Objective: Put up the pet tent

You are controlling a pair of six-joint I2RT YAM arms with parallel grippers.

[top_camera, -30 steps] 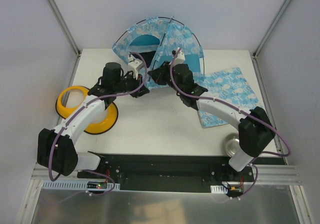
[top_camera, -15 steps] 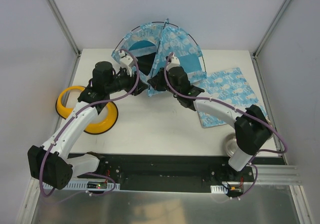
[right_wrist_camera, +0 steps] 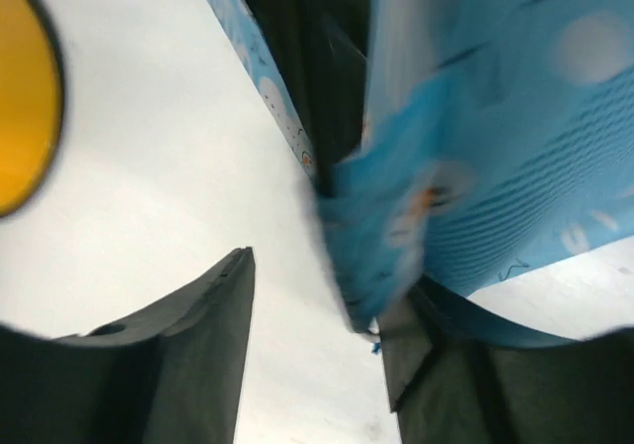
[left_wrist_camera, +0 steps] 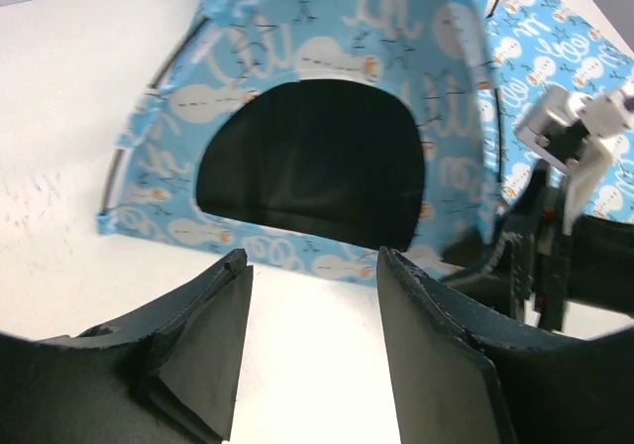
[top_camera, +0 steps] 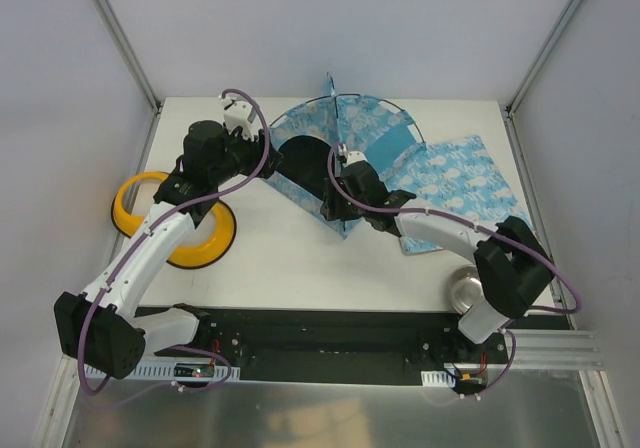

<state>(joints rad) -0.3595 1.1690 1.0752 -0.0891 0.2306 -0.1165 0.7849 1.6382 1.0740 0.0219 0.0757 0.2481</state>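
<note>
The pet tent (top_camera: 350, 143) stands domed at upper centre of the top view, blue print taut, dark doorway facing lower left, seemingly tilted. The step looks like letting go; next calls for seating it level. Left gripper (left_wrist_camera: 312, 261) gapes empty before the doorway; right gripper (right_wrist_camera: 317, 295) is spread, fabric brushing one finger, unclamped

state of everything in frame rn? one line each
left gripper: open, empty, short of the tent
right gripper: open, tent corner beside one finger
pet tent: popped into a dome, doorway facing the left gripper
mat: flat, right of the tent
yellow double bowl: on table, partly under left arm
metal bowl: by right arm's base, partly hidden
</note>
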